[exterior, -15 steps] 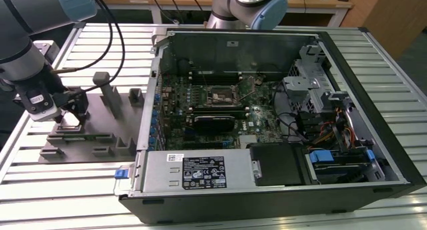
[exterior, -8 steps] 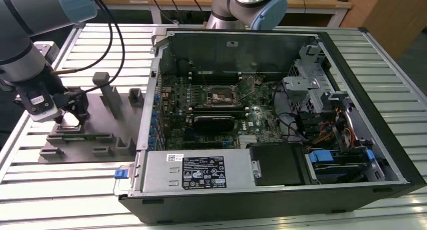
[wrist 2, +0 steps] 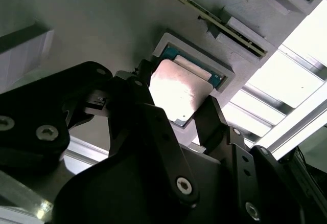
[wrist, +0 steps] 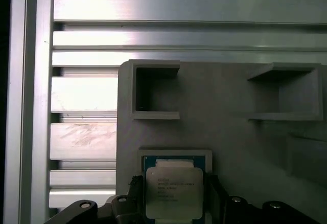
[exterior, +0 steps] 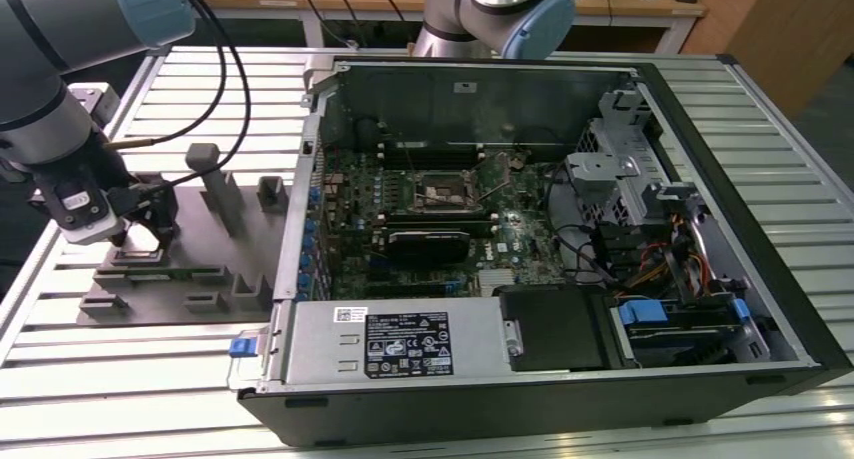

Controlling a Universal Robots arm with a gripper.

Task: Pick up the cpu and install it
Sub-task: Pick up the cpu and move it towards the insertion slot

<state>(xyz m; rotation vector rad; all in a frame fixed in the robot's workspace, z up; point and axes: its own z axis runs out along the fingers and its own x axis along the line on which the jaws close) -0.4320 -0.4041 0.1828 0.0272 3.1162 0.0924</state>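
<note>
Exterior view, from its left to its right: the gripper (exterior: 140,241) is held low over a grey holder plate (exterior: 200,279) lying on the slatted aluminium worktop (exterior: 200,89). Grey upright blocks (exterior: 210,184) are seen standing on the plate just beside the gripper. Further right, an open PC case (exterior: 467,104) is laid on its side on the worktop. The motherboard (exterior: 514,234) is exposed inside it, with the empty black CPU socket (exterior: 447,192) near the middle and the power supply (exterior: 387,341) along the near edge. Drive bays and cable bundles (exterior: 654,264) are packed at the case's right end.

Second wrist view: the cpu (wrist 2: 176,88) is seen seated in a square recess of the plate, silver top up. A black finger (wrist 2: 138,88) is set against one of its edges, and the other finger is set against the opposite edge.

First wrist view: the cpu (wrist: 173,191) is shown in the recess (wrist: 173,154), not yet lifted out. The jaws are pinching it from two opposite sides. Two empty box-shaped pockets (wrist: 153,91) are moulded into the plate beyond the cpu. The worktop slats are visible past the plate's edge.

The cpu is well apart from the socket.
</note>
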